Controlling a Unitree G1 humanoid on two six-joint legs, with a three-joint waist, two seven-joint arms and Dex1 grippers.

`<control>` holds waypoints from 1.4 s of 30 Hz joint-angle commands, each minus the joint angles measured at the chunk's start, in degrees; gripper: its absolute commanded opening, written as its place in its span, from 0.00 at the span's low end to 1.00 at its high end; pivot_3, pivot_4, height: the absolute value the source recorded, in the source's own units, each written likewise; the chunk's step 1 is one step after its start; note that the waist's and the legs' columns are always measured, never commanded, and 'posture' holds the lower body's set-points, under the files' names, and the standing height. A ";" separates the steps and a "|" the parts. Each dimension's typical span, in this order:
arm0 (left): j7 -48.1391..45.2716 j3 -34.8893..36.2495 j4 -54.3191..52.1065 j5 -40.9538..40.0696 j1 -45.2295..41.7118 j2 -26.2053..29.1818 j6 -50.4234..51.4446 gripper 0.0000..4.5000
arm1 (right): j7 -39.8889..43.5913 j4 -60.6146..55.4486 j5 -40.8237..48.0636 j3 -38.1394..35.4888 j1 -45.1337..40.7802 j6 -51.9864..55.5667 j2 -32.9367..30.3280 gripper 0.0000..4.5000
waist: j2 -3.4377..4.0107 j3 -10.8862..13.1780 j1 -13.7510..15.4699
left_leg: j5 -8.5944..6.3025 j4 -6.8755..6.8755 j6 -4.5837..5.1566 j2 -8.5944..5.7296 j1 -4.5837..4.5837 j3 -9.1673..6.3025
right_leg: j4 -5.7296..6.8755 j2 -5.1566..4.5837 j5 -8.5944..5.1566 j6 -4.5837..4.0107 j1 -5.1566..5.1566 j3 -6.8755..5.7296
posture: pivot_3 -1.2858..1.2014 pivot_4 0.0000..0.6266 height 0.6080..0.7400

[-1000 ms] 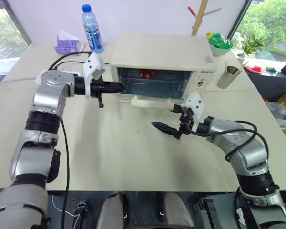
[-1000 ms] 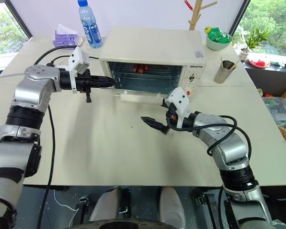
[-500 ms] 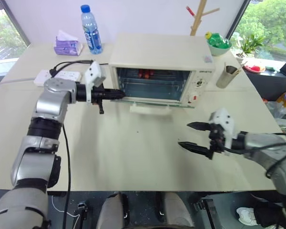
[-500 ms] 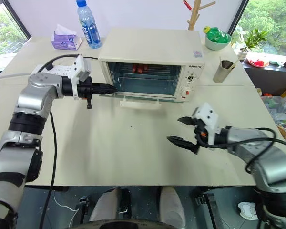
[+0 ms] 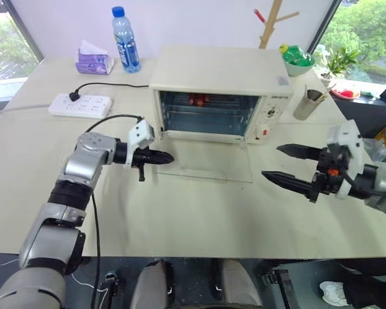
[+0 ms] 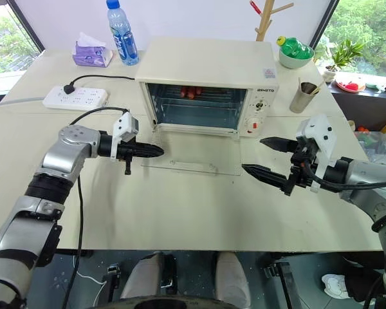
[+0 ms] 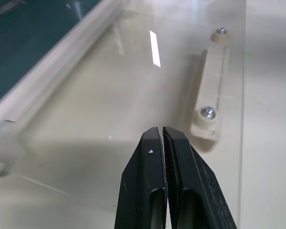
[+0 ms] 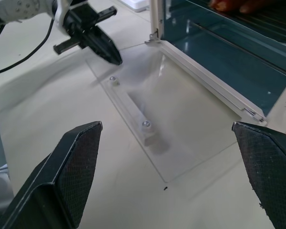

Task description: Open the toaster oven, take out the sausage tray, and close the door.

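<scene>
The cream toaster oven [image 5: 219, 67] stands at the table's far middle. Its glass door [image 5: 209, 164] lies swung down flat on the table, with the white bar handle [image 8: 129, 109] near its front edge. Deep inside on the rack sits the sausage tray; its reddish sausages [image 5: 197, 99] show at the back. My left gripper [image 5: 169, 156] is shut and empty, its tip over the door's left front corner. My right gripper [image 5: 273, 162] hangs open and empty to the right of the door, pointing towards it.
A power strip [image 5: 80, 104] with a plugged cable lies left of the oven. A water bottle [image 5: 125, 40] and a tissue pack [image 5: 92, 58] stand behind it. A metal cup [image 5: 309, 103] and a green bowl [image 5: 296, 58] are right of the oven.
The door has swung from half open down flat onto the table, and my shut left gripper came down with it. My open right gripper drew back to the right, away from the door.
</scene>
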 commanded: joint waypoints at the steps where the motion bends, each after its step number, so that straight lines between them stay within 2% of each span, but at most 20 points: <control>1: 0.87 0.06 1.44 1.01 -0.52 -0.75 -2.13 0.03 | -1.32 -0.76 1.18 -1.55 -1.21 -0.49 -0.87 1.00 | 0.00 0.00 -0.02 | 0.00 0.00 0.00 0.00 0.00 0.00 | 0.00 0.00 0.00 0.01 0.00 0.00 | 0.52 0.24 0.97; 4: 1.13 -0.21 2.58 1.87 0.05 -0.91 -3.30 0.03 | -2.55 0.28 0.82 -0.55 -2.37 -0.83 -0.55 1.00 | 0.00 0.00 -0.06 | 0.00 0.00 0.00 0.00 0.00 -0.01 | 0.00 0.00 0.01 0.02 0.00 0.00 | 0.52 0.24 0.97; 7: 1.18 -0.08 3.39 2.16 0.12 -0.76 -3.44 0.21 | -3.51 1.38 0.10 0.59 -3.58 -1.25 -0.22 1.00 | 0.00 -0.01 -0.09 | 0.00 0.00 0.00 0.00 0.03 -0.01 | 0.01 0.00 0.00 0.01 0.01 0.00 | 0.52 0.24 0.97; 9: 0.40 0.63 2.79 1.09 0.04 -0.37 -2.02 0.42 | -4.09 2.24 -0.66 1.50 -4.46 -1.85 -0.03 1.00 | 0.00 -0.02 -0.09 | 0.00 0.00 0.00 0.01 0.03 -0.01 | 0.01 0.01 0.00 0.01 0.02 0.00 | 0.52 0.24 0.97; 10: 0.04 1.61 1.69 -0.11 -0.16 0.10 -0.24 0.57 | -4.41 2.89 -1.29 2.15 -5.14 -2.32 0.10 1.00 | 0.00 -0.02 -0.09 | 0.00 0.00 0.00 0.01 0.03 -0.01 | 0.01 0.00 0.01 0.01 0.02 0.00 | 0.52 0.24 0.97; 14: -1.07 5.07 -4.29 -4.46 -0.64 2.77 6.49 0.99 | -6.08 4.83 -4.86 5.33 -7.93 -4.77 0.55 1.00 | 0.00 -0.01 -0.26 | 0.00 0.00 0.00 0.01 0.02 -0.01 | 0.01 0.01 0.01 0.01 0.00 0.00 | 0.52 0.24 0.97; 19: -0.97 11.01 -17.21 -13.83 -1.85 7.42 20.65 1.00 | -11.57 7.30 -12.96 12.86 -14.90 -9.22 3.80 1.00 | 0.00 -0.01 -0.46 | 0.00 0.00 0.00 0.03 -0.03 0.00 | 0.05 0.04 0.09 0.17 -0.08 0.00 | 0.52 0.24 0.97; 24: 3.37 14.94 -21.88 -18.74 -4.36 8.53 28.37 1.00 | -15.74 9.95 -24.87 25.74 -22.29 -15.05 9.32 1.00 | 0.00 -0.01 -0.36 | 0.01 0.01 -0.01 0.01 -0.02 0.03 | 0.07 0.06 0.09 0.18 -0.06 0.00 | 0.52 0.24 0.97; 31: 5.16 13.62 -23.19 -18.93 -3.66 8.81 28.63 1.00 | -16.22 24.98 -45.17 41.70 -32.73 -30.53 13.95 1.00 | 0.01 -0.01 -0.40 | 0.02 0.01 -0.02 -0.01 -0.04 0.17 | 0.05 0.05 0.09 0.18 -0.09 0.00 | 0.52 0.24 0.97; 38: 6.33 13.02 -23.24 -18.81 -3.76 8.62 28.01 1.00 | -17.06 42.37 -59.16 49.11 -41.12 -43.48 17.53 1.00 | 0.01 -0.01 -0.53 | 0.04 0.00 -0.05 0.00 -0.04 0.20 | 0.08 0.06 0.09 0.18 -0.11 0.00 | 0.52 0.24 0.97; 42: 6.58 12.39 -22.78 -18.30 -4.00 8.74 27.06 1.00 | -21.34 53.97 -66.58 51.22 -45.51 -50.39 19.92 1.00 | 0.01 0.00 -0.64 | 0.06 0.00 -0.09 0.00 -0.04 0.21 | 0.09 0.06 0.10 0.18 -0.10 0.00 | 0.52 0.24 0.97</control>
